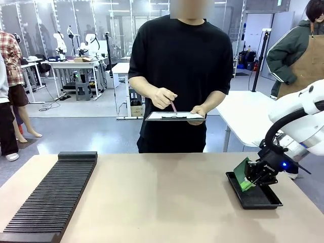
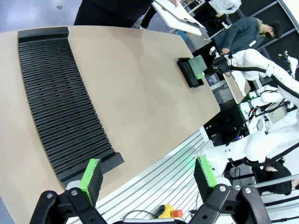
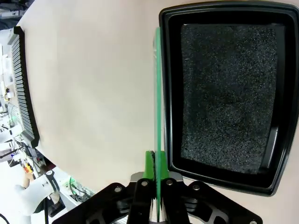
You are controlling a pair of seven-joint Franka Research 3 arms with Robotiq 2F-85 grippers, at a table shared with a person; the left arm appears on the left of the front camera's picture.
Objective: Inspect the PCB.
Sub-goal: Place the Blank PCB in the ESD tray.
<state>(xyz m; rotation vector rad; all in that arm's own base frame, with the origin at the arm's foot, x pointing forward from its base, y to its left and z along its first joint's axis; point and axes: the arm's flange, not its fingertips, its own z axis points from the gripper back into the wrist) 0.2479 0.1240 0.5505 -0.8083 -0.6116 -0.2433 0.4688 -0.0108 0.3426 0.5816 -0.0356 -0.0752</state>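
Note:
My right gripper [image 1: 251,178] is shut on the green PCB [image 1: 242,174], holding it tilted on edge just over the left side of the black tray [image 1: 263,200] at the table's right. In the right wrist view the PCB [image 3: 159,98] runs edge-on up from the right gripper [image 3: 156,161], along the tray's [image 3: 219,14] left rim. The left wrist view shows the PCB [image 2: 199,66] far off by the tray [image 2: 187,74]. The left gripper [image 2: 147,175] hangs open over the table's near edge, nothing between its green pads.
A long black ribbed rack [image 1: 48,200] lies along the table's left side. Across the table a person holds a clipboard [image 1: 174,116] and a pen [image 1: 173,106]. Bare tabletop lies between rack and tray.

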